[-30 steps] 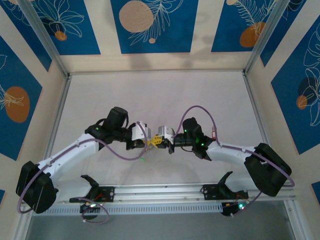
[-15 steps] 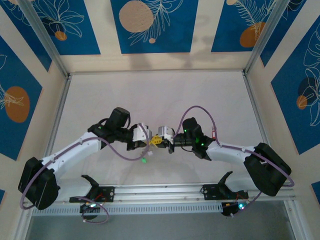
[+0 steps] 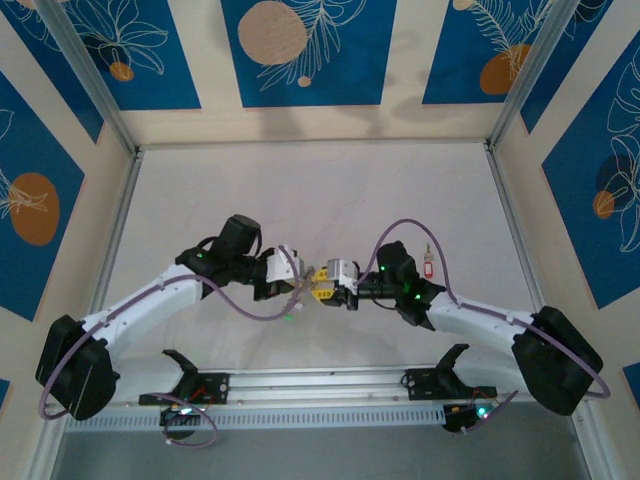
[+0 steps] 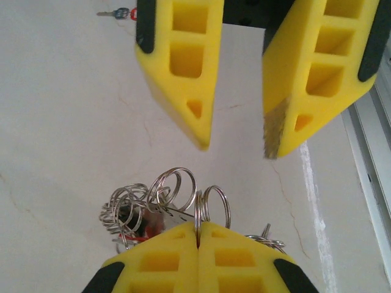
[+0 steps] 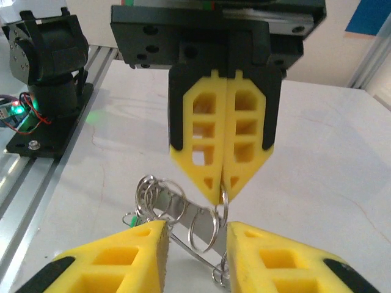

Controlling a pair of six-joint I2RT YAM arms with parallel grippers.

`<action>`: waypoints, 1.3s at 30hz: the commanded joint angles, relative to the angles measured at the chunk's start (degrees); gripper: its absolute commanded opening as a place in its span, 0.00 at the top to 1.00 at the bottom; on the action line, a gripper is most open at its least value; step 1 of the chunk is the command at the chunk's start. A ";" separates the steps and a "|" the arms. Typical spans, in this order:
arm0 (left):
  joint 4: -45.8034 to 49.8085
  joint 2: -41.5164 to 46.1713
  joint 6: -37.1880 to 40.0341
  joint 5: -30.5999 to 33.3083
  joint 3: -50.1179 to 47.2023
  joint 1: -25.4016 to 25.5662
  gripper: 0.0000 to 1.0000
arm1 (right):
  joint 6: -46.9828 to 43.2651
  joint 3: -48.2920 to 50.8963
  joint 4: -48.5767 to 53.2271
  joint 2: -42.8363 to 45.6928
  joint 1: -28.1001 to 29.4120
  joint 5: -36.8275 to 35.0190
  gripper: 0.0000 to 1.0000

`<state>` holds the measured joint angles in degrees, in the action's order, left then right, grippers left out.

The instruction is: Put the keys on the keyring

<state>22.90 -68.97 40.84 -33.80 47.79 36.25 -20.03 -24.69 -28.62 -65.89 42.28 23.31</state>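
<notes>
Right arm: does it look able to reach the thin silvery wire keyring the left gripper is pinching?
Probably yes: the right gripper stands open facing the keyring, whose loop protrudes beyond the shut left gripper, nothing between.

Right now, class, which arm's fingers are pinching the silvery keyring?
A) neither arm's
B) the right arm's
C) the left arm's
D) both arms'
C: the left fingers are pressed shut on the keyring, while the right fingers stand apart above it.
</notes>
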 commanded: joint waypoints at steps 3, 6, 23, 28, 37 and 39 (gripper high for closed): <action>-2.68 1.43 -3.76 0.21 3.18 0.66 1.00 | 2.51 1.41 2.87 1.51 -0.88 0.50 0.58; -3.48 1.29 -4.64 0.31 3.34 0.70 1.00 | 3.41 0.53 3.13 0.20 -1.06 2.00 0.53; -4.57 1.34 -5.86 -1.58 3.01 0.90 1.00 | 4.59 -2.16 -1.26 -4.39 -1.26 2.43 0.47; -5.02 1.22 -6.20 -0.50 3.10 1.05 1.00 | 4.32 -3.41 -0.80 -5.03 -1.33 4.68 0.47; -5.73 1.01 -7.76 1.86 3.12 1.19 1.00 | 4.29 -2.65 -0.03 -3.71 -0.37 6.47 0.60; -5.93 1.01 -8.05 2.06 3.10 1.15 1.00 | 4.29 -2.47 0.38 -3.72 -0.05 6.89 0.63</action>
<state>19.05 -68.73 34.06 -31.51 49.34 36.77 -15.88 -26.87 -29.04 -70.63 41.54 28.18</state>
